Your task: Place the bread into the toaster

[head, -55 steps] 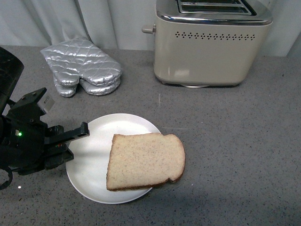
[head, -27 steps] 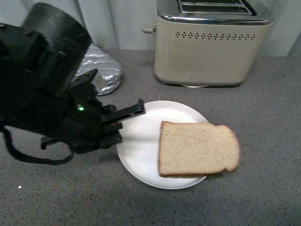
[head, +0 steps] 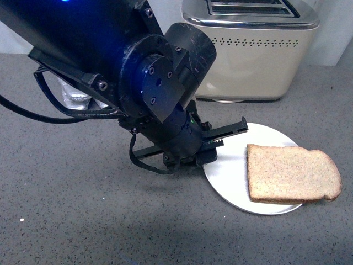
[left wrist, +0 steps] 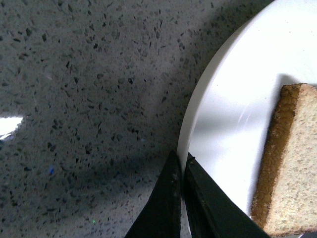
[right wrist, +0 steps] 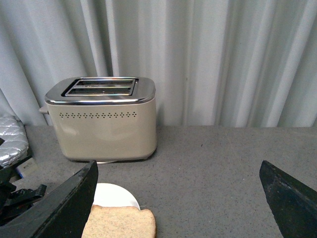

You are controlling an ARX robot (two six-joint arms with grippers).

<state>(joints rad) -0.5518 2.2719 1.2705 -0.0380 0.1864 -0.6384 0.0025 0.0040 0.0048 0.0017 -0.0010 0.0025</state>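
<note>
Left end effector (left wrist: 181, 159) is clenched on the rim of the plate (head: 226, 171), and the right end effector (right wrist: 178, 171) hangs wide open with nothing in it. My guess is the left one is steadying the plate so the right one can grab. Best to hold the plate flat on the table (head: 83, 221) and go for the crust that pokes over the rim. The plate holds just the bread (head: 292, 174), lying flat in front of the toaster (head: 253, 61). Both toaster slots look empty.

Round white plate (head: 231, 176) on speckled grey counter (head: 83, 221), silver quilted mitt (right wrist: 11, 140), pale curtain (right wrist: 223, 59)
</note>
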